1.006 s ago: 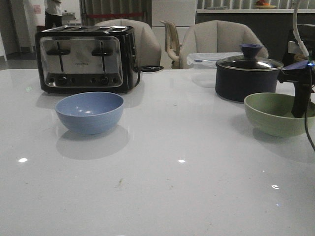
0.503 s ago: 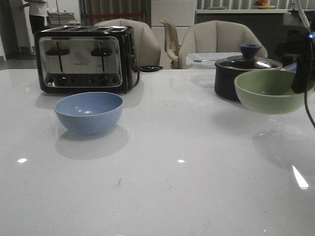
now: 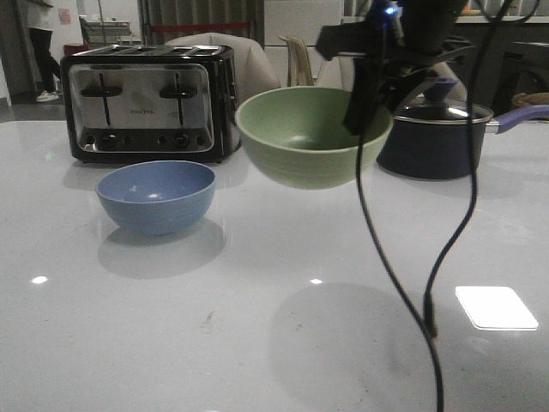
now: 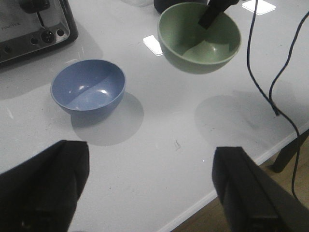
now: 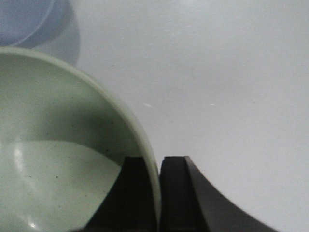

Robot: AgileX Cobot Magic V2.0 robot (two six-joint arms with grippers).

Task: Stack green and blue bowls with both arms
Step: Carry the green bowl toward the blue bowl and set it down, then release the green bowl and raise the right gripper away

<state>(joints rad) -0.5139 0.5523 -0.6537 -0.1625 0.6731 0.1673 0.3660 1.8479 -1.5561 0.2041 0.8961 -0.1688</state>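
Note:
The green bowl [image 3: 309, 137] hangs in the air above the table, right of the blue bowl [image 3: 155, 196], which rests on the white table in front of the toaster. My right gripper [image 3: 364, 112] is shut on the green bowl's right rim, one finger inside and one outside; the right wrist view shows the rim [image 5: 153, 166] pinched between the fingers [image 5: 176, 193]. In the left wrist view the blue bowl [image 4: 88, 87] and green bowl [image 4: 199, 34] both show. My left gripper [image 4: 149, 193] is open and empty above the table's near edge.
A steel toaster [image 3: 146, 101] stands at the back left. A dark navy saucepan with a glass lid [image 3: 437, 129] stands at the back right. A black cable [image 3: 395, 257] hangs from the right arm down over the table. Chairs stand behind the table.
My right gripper has lifted the green bowl off the table at the far right and carried it left, to just right of the blue bowl. The blue bowl has not moved.

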